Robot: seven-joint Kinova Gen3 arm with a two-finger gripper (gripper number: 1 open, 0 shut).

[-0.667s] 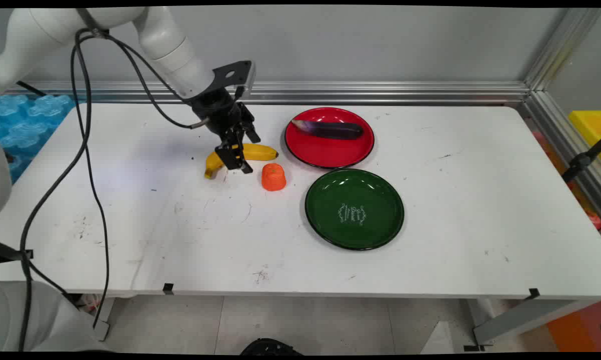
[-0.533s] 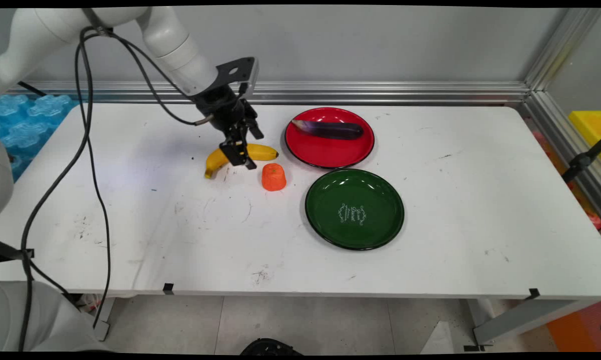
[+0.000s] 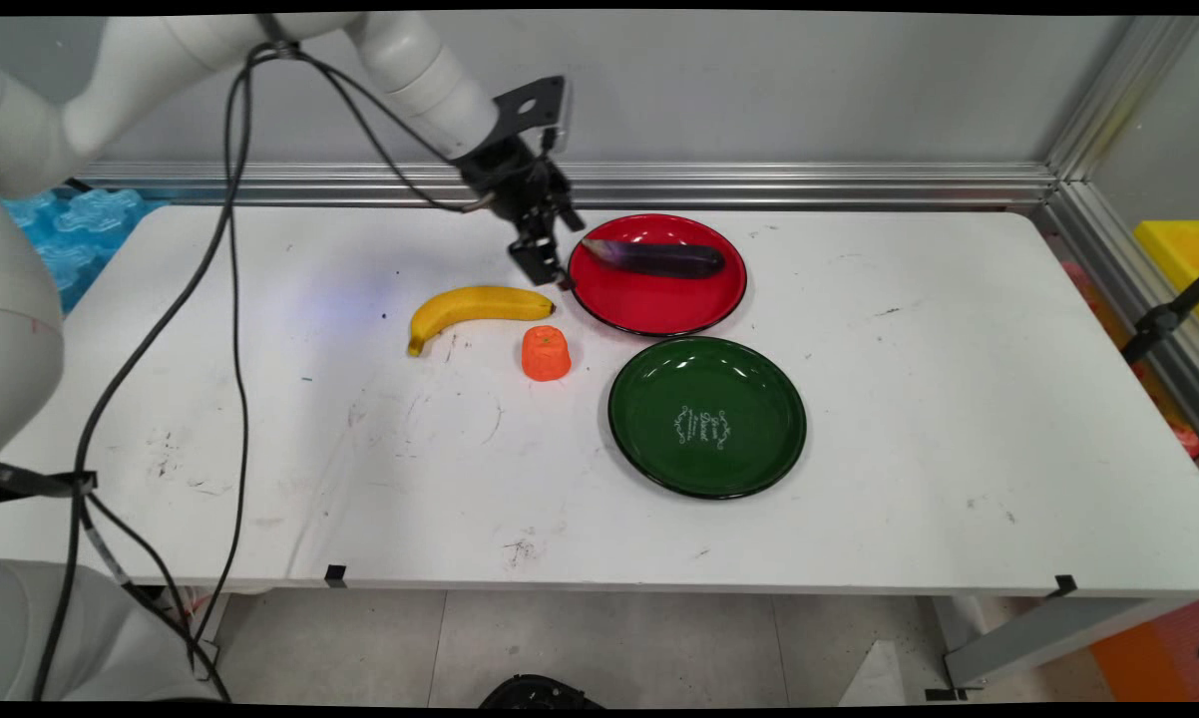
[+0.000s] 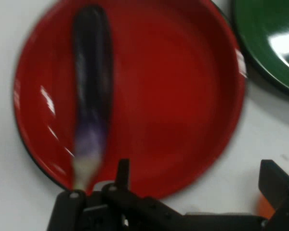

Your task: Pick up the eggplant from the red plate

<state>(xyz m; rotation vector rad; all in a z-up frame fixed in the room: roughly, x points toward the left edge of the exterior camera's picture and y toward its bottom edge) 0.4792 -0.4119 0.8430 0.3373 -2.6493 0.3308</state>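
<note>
Jaws wide open, empty, hovering by left rim of red plate [image 3: 659,304] w/ eggplant [image 3: 656,258]; banana [image 3: 473,305] nearby on bench [image 3: 959,399].

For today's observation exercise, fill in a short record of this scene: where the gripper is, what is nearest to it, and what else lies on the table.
gripper: black, two-finger, open, holding nothing, raised by the red plate's left rim
red round plate: carries a dark purple aubergine
green round plate: nothing on it, in front of the red plate
yellow banana: lying on the white table, left of the plates
orange fruit: beside the banana's right end
</note>
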